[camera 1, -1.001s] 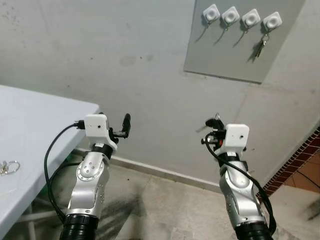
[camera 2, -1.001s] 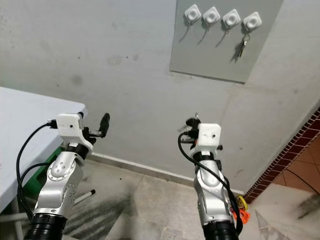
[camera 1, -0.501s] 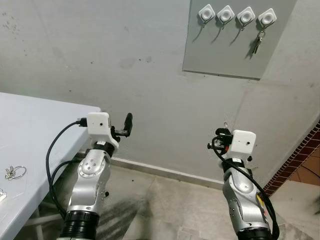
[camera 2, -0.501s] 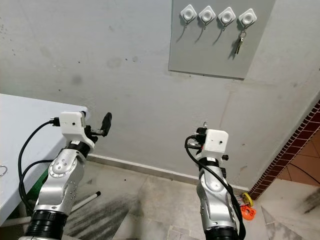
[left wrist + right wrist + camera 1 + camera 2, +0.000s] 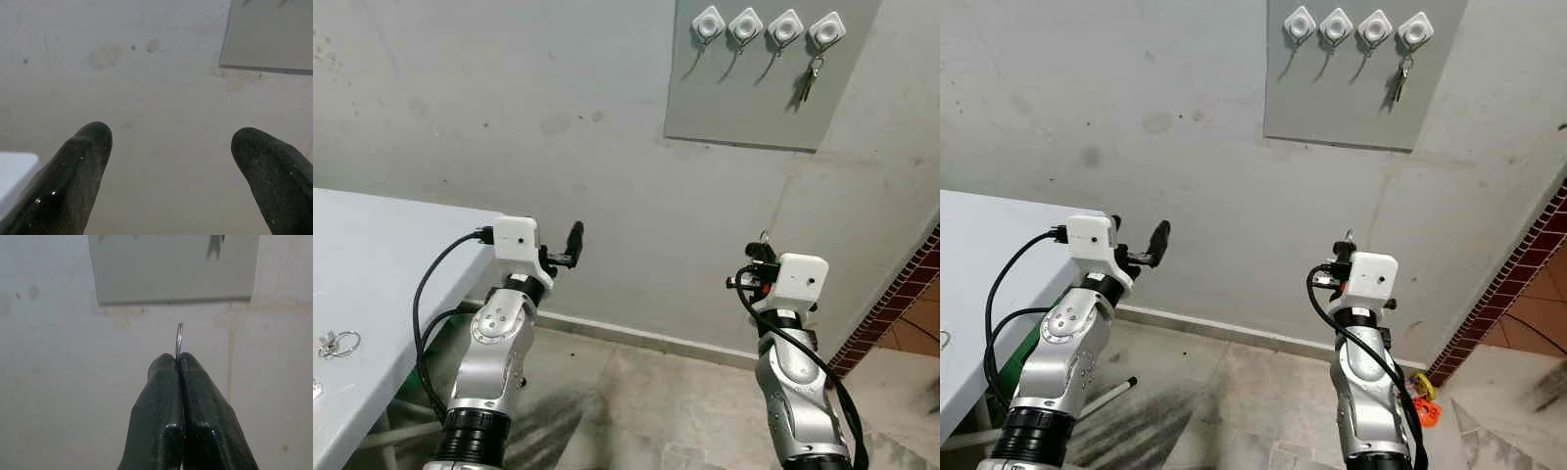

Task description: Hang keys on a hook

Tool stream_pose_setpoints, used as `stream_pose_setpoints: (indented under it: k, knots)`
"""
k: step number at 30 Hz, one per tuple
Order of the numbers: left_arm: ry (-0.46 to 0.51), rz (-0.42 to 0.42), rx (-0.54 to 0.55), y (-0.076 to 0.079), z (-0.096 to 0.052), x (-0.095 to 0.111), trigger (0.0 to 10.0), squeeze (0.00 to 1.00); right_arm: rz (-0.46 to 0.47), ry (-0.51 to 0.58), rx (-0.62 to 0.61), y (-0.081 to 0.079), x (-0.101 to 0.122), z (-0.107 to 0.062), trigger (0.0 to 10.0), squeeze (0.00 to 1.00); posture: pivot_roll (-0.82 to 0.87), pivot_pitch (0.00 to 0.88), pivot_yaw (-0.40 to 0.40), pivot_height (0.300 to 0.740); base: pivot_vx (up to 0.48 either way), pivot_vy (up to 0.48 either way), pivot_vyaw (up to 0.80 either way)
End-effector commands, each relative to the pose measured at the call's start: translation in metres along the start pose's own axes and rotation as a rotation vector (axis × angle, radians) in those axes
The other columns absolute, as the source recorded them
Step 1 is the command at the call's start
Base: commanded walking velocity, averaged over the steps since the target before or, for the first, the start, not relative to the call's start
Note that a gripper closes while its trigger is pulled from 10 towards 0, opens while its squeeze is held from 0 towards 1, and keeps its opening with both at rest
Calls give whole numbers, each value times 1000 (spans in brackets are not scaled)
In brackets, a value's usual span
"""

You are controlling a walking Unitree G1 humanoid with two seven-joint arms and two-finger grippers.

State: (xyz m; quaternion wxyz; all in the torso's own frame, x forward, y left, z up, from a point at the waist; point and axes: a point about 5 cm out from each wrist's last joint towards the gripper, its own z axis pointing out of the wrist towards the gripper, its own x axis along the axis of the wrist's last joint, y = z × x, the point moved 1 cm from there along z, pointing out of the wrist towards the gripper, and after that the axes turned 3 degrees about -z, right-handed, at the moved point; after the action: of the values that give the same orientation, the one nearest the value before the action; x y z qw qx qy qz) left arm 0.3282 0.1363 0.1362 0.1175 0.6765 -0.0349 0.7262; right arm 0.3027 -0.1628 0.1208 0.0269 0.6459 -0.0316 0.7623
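The right gripper has its jaws pressed together on a key ring, which stands edge-on and juts straight out past the fingertips toward the wall. The left gripper has its jaws wide apart, gripping nothing. Above on the wall a grey panel carries four white hooks; keys hang from the rightmost. Another key ring lies on the desk.
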Motion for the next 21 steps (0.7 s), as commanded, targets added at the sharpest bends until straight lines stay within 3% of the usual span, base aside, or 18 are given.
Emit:
stream_pose_setpoints:
  k: [1, 8, 21]
  knots:
    - [29, 29, -7, -5, 0, 9, 10000, 0, 9, 76, 17, -1, 16, 5, 10000, 0, -66, 0, 35, 740, 0, 0, 0]
    - [31, 47, -32, -13, -3, 14, 10000, 0, 12, 133, 31, 0, 28, 11, 10000, 0, -54, 0, 20, 740, 0, 0, 0]
    - [30, 48, -35, -12, -4, 14, 10000, 0, 21, 137, 58, -5, 28, 11, 10000, 0, -45, 0, 11, 740, 259, 0, 0]
